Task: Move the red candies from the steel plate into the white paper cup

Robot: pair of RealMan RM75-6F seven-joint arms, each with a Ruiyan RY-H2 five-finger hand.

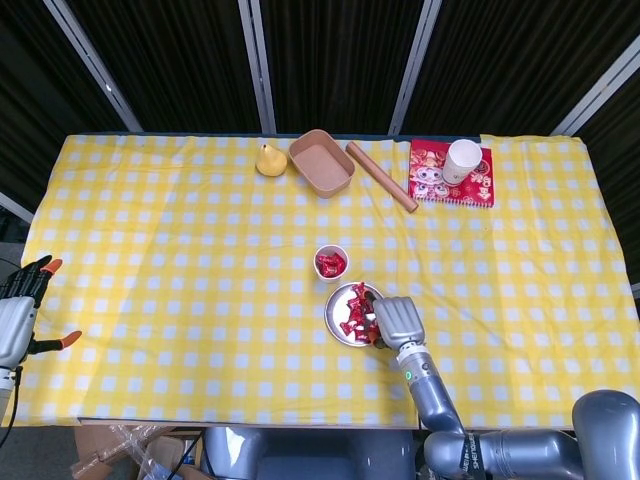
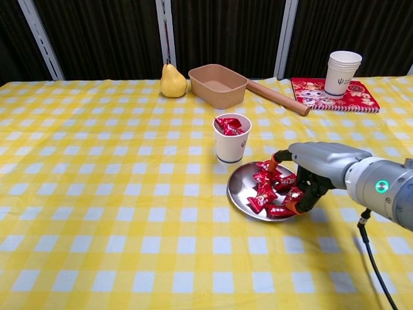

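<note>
Fingers [image 2: 292, 205] of the right hand [image 2: 314, 169] curl down onto red candies [image 2: 266, 188] at the steel plate's [image 2: 237, 189] three o'clock side; whether they grip one, I cannot tell. Left hand [image 1: 18, 312] spreads wide, holding nothing.

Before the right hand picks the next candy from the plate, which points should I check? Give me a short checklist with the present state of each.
1. Red candies left on the steel plate: ok, several lie there.
2. Right hand placed over the plate's right side: ok.
3. Candy held between the fingers: cannot tell, the tips are down among the candies.
4. White paper cup upright beside the plate: ok, with candies already inside.
5. Room left in the cup: cannot tell, candies reach near the rim.
6. Left hand out of the way: ok, at the table's far left edge.
</note>
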